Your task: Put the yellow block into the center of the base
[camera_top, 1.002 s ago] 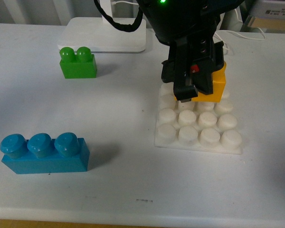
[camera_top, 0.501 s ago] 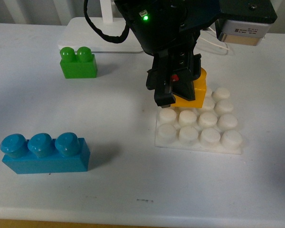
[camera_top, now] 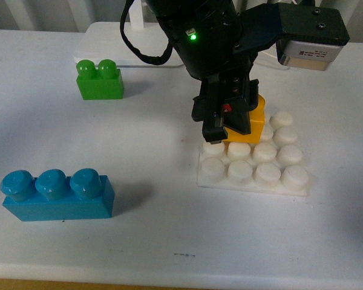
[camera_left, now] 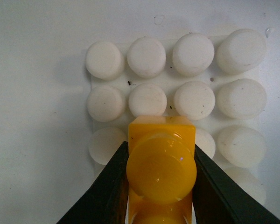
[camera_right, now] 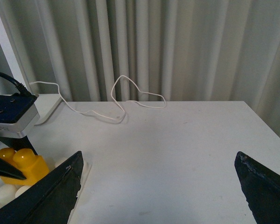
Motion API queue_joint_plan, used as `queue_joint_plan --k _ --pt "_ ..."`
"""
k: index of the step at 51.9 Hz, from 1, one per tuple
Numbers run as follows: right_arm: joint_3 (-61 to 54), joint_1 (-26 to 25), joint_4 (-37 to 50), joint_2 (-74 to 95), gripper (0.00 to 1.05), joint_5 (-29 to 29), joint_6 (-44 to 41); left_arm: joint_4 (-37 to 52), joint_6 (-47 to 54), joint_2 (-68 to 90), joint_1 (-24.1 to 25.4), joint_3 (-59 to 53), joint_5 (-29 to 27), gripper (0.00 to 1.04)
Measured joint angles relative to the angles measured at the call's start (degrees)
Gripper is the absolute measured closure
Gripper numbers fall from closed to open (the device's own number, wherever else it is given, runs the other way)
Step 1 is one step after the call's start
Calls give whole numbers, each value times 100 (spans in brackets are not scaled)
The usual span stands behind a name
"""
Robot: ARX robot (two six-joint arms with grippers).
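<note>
The left claw (camera_left: 161, 189) is gripping the yellow block (camera_top: 255, 116), with its two dark fingers (camera_left: 113, 186) pressing against opposite sides of the block. The left wrist view is showing one round yellow stud between the fingers.

The block is sitting over the base (camera_top: 249, 185), which is lying flat on the bench (camera_top: 151, 145). In the front view the block is covering the rear half of the stud grid, left of its middle, while the two front rows and the rightmost column are showing uncovered. In the left wrist view the block's end is lying just beside two studs of the second visible row. Whether the block is touching the studs beneath it cannot be told.

The right claw (camera_right: 158, 161) is standing wide open and holding nothing, with its fingers showing well apart at the picture's lower corners. It is facing a curtain (camera_right: 154, 46), and a white cable (camera_right: 123, 95) is trailing across the bench.

A green brick (camera_top: 99, 80) is resting near a white lamp stand (camera_top: 133, 45), and a blue brick (camera_top: 57, 194) is lying near the bench's front edge; both are well apart from the base
</note>
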Motion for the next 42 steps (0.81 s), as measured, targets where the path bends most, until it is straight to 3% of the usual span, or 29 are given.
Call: queue_joint_plan --k 42 --pt "0 0 0 0 9 0 0 -369 170 282 -85 474 -24 73"
